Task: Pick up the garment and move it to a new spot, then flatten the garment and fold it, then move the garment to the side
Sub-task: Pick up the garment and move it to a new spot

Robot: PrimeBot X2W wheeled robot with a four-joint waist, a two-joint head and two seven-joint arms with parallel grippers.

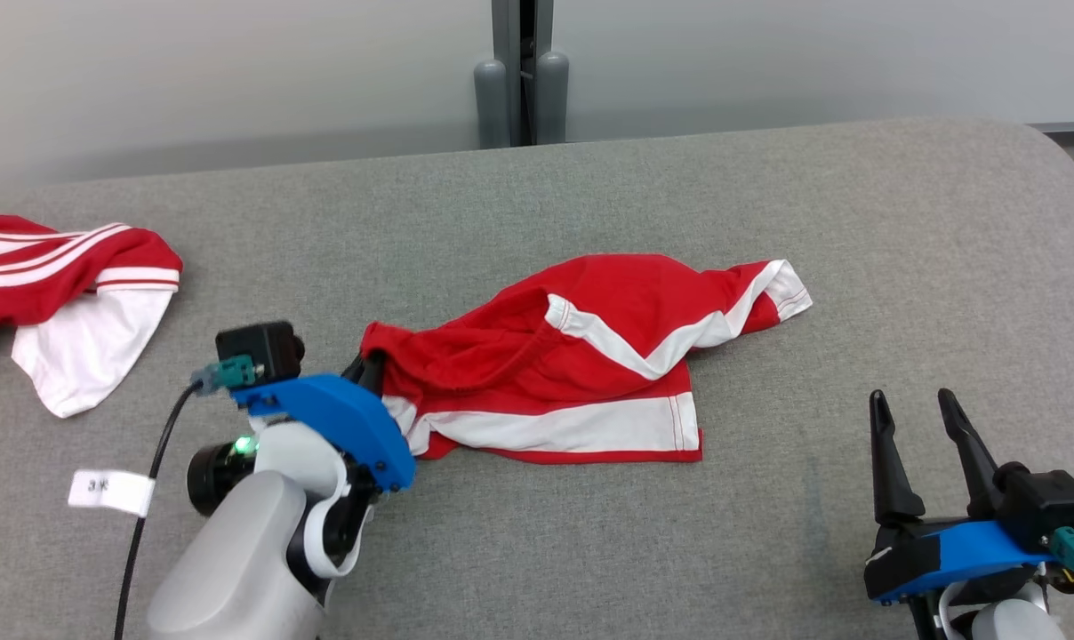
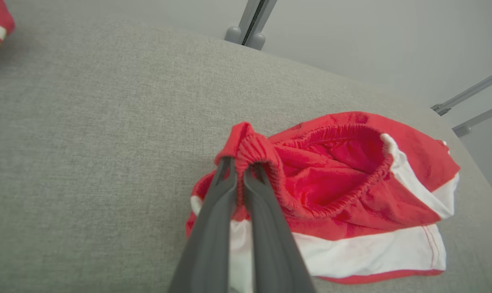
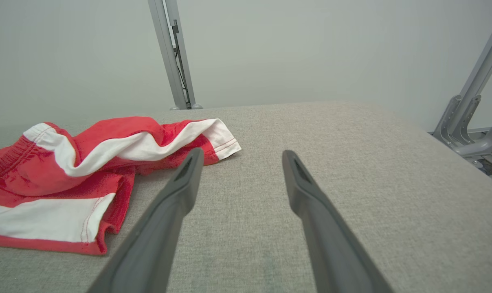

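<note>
Pinching the elastic waistband is the heart of this step, and the left gripper [image 2: 238, 165] has its two dark fingers closed on a raised fold of that band. The red cloth bunches just over the fingertips, and the rest of the garment [image 1: 590, 356] trails away beyond them and to their right, crumpled on the grey padded table [image 1: 768, 196]. The bite looks narrow, so a slow, straight lift seems best: raise until the white-striped legs hang free of the surface, then carry, since a quick sideways drag could pull the thin fold out from between the fingers. The right gripper [image 1: 915, 409] hovers with fingers spread and nothing between them, well apart from the garment, whose nearest hem lies off to its left — it looks free to take the far end of the waistband once the cloth is up. A second red and white garment [image 1: 66, 293] lies well to the left of the holding hand — better to set down away from it.
</note>
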